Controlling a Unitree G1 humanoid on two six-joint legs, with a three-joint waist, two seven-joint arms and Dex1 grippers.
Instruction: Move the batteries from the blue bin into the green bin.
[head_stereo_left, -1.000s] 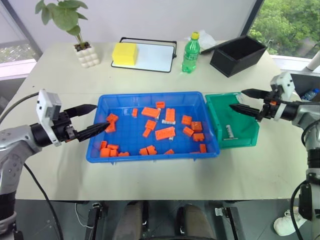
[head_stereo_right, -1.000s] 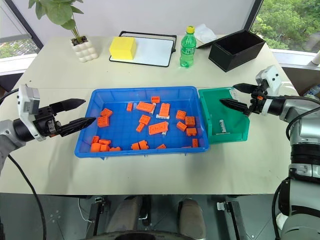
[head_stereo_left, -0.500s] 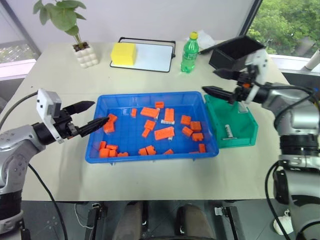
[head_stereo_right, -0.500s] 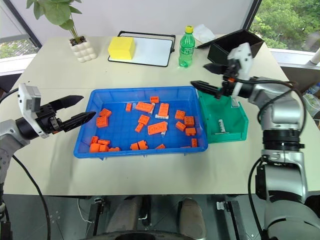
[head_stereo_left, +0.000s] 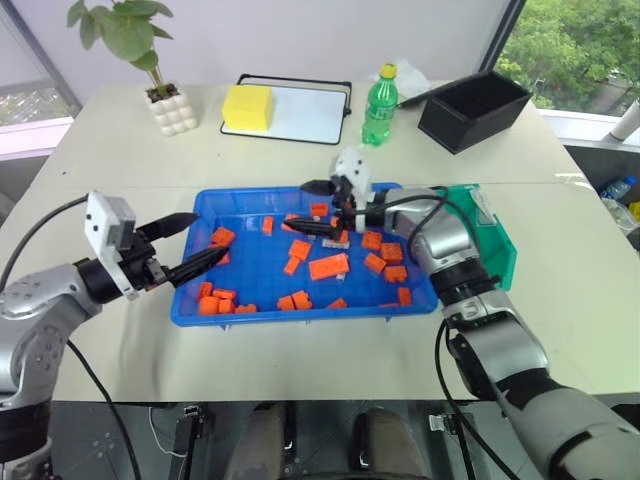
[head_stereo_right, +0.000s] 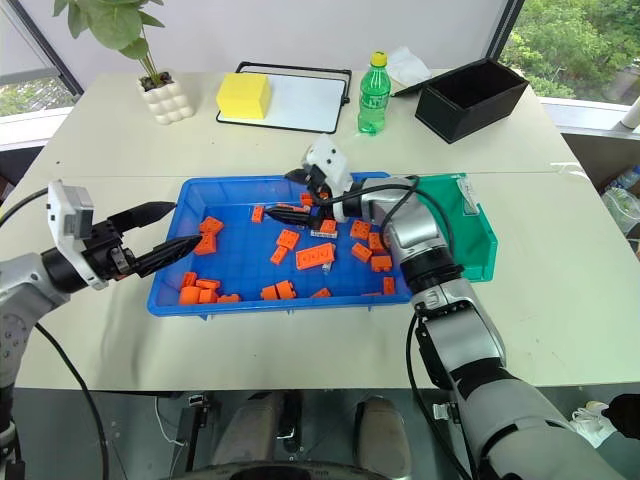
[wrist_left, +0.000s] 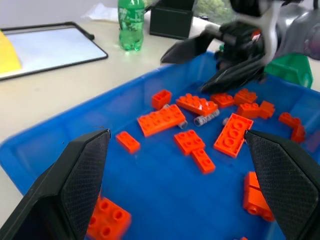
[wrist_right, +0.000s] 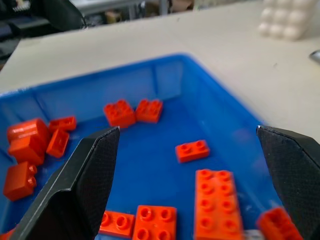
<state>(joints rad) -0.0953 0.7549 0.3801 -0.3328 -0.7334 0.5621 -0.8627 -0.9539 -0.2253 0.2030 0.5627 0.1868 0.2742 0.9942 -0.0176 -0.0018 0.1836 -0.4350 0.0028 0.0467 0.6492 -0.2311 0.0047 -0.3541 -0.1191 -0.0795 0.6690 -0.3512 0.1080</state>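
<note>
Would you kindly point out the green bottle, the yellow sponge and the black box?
green bottle (head_stereo_right: 374, 93): right eye view, its label.
yellow sponge (head_stereo_right: 244, 98): right eye view, top face.
black box (head_stereo_right: 470, 108): right eye view, front wall.

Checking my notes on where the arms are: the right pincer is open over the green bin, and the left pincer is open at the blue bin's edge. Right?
Not quite. The right pincer is open over the blue bin, not the green bin, as the right eye view shows. The left pincer is open at the blue bin's edge.

green bottle (head_stereo_left: 380, 105); black box (head_stereo_left: 476, 110); potted plant (head_stereo_left: 150, 60)
</note>
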